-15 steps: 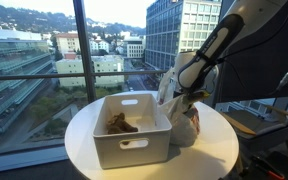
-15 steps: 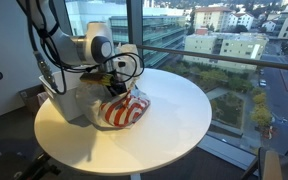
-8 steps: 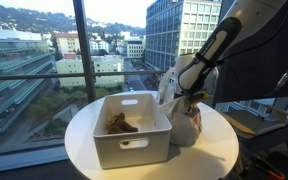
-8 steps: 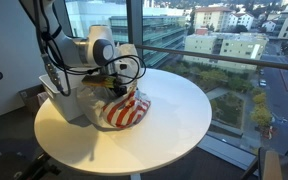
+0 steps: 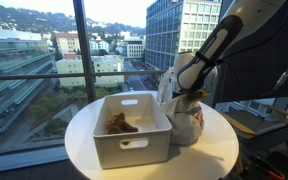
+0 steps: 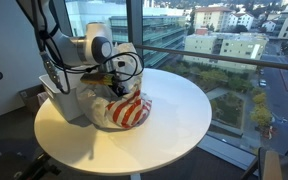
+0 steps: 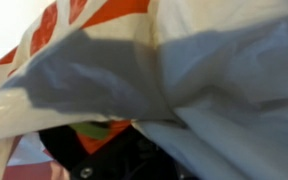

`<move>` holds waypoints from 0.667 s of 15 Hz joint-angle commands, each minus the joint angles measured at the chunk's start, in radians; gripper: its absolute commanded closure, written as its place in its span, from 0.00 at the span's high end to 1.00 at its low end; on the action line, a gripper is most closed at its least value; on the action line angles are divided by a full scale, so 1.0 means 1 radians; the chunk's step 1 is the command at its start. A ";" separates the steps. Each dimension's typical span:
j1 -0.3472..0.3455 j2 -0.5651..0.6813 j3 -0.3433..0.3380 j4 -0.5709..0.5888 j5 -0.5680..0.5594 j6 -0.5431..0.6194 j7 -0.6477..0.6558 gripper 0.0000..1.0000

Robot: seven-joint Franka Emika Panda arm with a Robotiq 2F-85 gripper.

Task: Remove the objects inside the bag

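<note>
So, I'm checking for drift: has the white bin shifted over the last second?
No. The white bin sits at the same spot on the round table, its corners unchanged against the table's rim.

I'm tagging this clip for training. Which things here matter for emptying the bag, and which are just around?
Part of the job:
striped bag
gripper at its mouth
orange item inside the bag
white bin, probably the drop-off
brown item in the bin

Just there:
round table
window

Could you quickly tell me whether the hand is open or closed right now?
The hand: cannot be told; the bag hides its fingers.
</note>
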 commanded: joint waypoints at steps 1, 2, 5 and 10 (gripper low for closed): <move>0.113 -0.071 -0.105 -0.018 -0.193 -0.006 0.203 0.01; 0.144 -0.092 -0.131 -0.017 -0.271 -0.025 0.276 0.03; 0.177 -0.141 -0.137 -0.017 -0.397 -0.069 0.418 0.04; 0.128 -0.237 -0.037 -0.028 -0.298 -0.133 0.437 0.04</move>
